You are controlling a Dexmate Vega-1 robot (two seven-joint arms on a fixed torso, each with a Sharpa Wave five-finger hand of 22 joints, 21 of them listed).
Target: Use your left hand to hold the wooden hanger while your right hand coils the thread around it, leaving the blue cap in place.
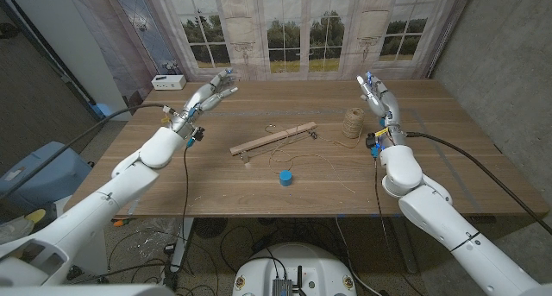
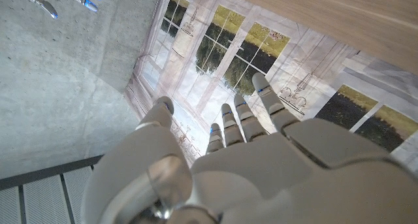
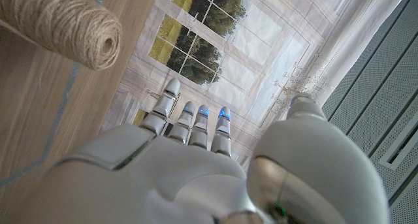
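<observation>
The wooden hanger [image 1: 272,139] lies slanted across the middle of the table [image 1: 216,184], a thin thread trailing around it. A spool of jute thread [image 1: 352,122] stands to its right; it also shows in the right wrist view [image 3: 62,25]. The blue cap [image 1: 285,178] sits on the table in front of the hanger. My left hand [image 1: 211,91] is raised over the table's far left, fingers spread, holding nothing [image 2: 248,165]. My right hand [image 1: 377,96] is raised just right of the spool, fingers extended, empty [image 3: 189,165].
A small white box [image 1: 168,81] sits at the table's far left corner. A backdrop printed with windows [image 1: 302,28] hangs behind the table. A concrete wall [image 1: 509,63] stands to the right. Cables run under the table's front edge.
</observation>
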